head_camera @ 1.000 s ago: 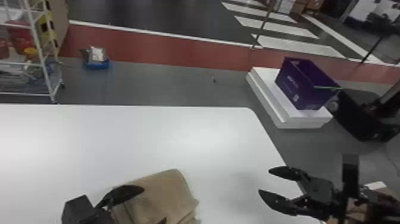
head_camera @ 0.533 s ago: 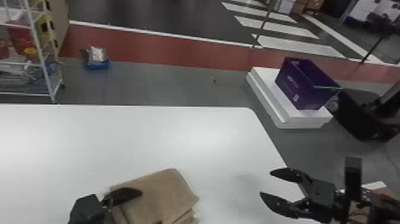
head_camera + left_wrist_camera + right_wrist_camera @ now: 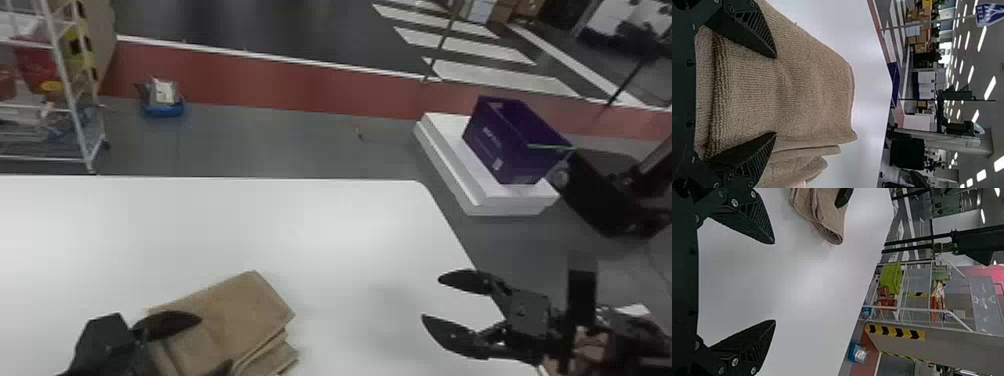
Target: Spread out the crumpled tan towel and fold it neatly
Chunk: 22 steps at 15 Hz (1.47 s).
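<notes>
Grippers stand with their fingers apart on both arms: the robot's left gripper [image 3: 215, 342] is at the towel, the right gripper [image 3: 431, 297] well away from it. Broadest of all is the round-cornered white tabletop [image 3: 320, 225]. With the towel as hub of the clock and twelve pointing away from the robot, its far edge runs across twelve, its rounded corner sits at two, and the side edge slants down past three. Beyond that edge, at two, a purple open-topped box [image 3: 500, 140] rests on a flat white block [image 3: 450, 160].

On the near part of the table lies the folded tan ribbed-cloth towel [image 3: 235, 305], a compact, layered bundle. The left arm comes in from about eight o'clock, and in the left wrist view the cloth spans the space between its black fingers. At three, the right gripper hangs near the table's side edge, a stretch of white surface between it and the bundle.

Spreading looks done, and the work seems to be late in the folding, with squaring up in hand. The lower layers jut out around four o'clock, so the next move likely calls for tidying that side, then drawing the left fingers away gently. A careless pull could drag the top layer askew. There is room to shift the bundle towards twelve or three; the right gripper has less margin beside the table edge.
</notes>
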### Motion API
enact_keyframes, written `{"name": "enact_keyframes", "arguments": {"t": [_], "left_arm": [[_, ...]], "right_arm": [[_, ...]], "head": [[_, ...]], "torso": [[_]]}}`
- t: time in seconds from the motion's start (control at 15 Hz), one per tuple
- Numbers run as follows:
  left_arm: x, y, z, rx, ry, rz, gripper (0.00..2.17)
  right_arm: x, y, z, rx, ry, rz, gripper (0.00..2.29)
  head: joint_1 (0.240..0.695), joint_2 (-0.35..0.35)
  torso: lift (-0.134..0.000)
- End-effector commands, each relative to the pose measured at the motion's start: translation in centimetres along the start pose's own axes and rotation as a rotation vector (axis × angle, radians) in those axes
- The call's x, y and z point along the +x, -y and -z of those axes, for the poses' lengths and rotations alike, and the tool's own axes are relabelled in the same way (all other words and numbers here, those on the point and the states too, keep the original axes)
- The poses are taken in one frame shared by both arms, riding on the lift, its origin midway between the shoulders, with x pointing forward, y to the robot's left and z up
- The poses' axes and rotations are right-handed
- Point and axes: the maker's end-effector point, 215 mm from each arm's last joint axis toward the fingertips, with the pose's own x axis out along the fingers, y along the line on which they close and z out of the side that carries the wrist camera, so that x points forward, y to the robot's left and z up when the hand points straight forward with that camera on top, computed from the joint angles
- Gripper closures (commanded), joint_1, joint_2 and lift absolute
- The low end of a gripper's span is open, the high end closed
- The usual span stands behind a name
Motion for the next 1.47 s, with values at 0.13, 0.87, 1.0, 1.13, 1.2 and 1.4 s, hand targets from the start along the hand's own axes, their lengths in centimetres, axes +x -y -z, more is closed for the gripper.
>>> {"name": "enact_keyframes", "arguments": {"t": [0.13,0.87,1.0,1.13,1.2,1.4], "left_arm": [[-2.0,-3.4,0.5,-0.007,-0.011,-0.058,0.16],[-10.4,-10.3,-3.8,-0.236,0.135,-0.149,0.16],[-10.5,-10.4,-3.7,-0.253,0.128,-0.153,0.16],[-10.5,-10.5,-3.7,-0.264,0.125,-0.163,0.16],[-10.7,-10.6,-3.6,-0.267,0.124,-0.168,0.16],[-11.9,-11.3,-3.3,-0.284,0.114,-0.2,0.16]], "right_arm": [[1.9,-2.5,-3.0,-0.088,0.007,-0.06,0.18],[13.1,-9.6,-12.8,-0.465,-0.208,-0.269,0.18],[15.1,-11.1,-11.9,-0.519,-0.257,-0.342,0.18],[17.2,-13.8,-10.8,-0.646,-0.276,-0.437,0.18],[18.3,-14.8,-9.6,-0.681,-0.308,-0.469,0.18],[20.1,-17.5,-7.6,-0.775,-0.351,-0.546,0.18]], "head": [[0.695,-0.35],[0.695,-0.076],[0.695,-0.016],[0.695,0.013],[0.695,0.028],[0.695,0.093]], "torso": [[-0.122],[-0.122],[-0.122],[-0.122],[-0.122],[-0.122]]}}
